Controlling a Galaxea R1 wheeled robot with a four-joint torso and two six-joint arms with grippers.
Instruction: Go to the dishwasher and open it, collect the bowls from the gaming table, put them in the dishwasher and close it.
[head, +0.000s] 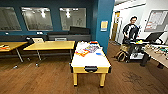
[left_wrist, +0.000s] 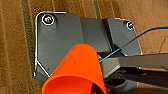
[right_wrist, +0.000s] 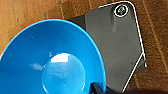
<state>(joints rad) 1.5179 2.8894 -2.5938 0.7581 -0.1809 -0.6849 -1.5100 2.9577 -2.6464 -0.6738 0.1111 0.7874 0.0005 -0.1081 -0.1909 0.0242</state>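
Note:
The gaming table (head: 90, 67), white on top with yellow sides, stands ahead at mid-room on the wooden floor. Colourful board-game boxes (head: 86, 50) lie on its far half, and beside them a small blue thing (head: 98, 53) that could be a bowl. A bright blue bowl (right_wrist: 50, 62) hangs close over the floor in the right wrist view, with my right gripper (right_wrist: 96, 88) shut on its rim. In the left wrist view an orange cup-shaped thing (left_wrist: 75, 72) hangs the same way, with my left gripper (left_wrist: 96, 88) shut on it. The dishwasher is out of view.
Yellow desks (head: 50, 45) with a laptop (head: 38, 40) line the left wall below dark windows. A blue pillar (head: 103, 22) rises behind the gaming table. At the right a person (head: 130, 30) stands by a cart (head: 136, 51), with another table (head: 157, 53) nearer.

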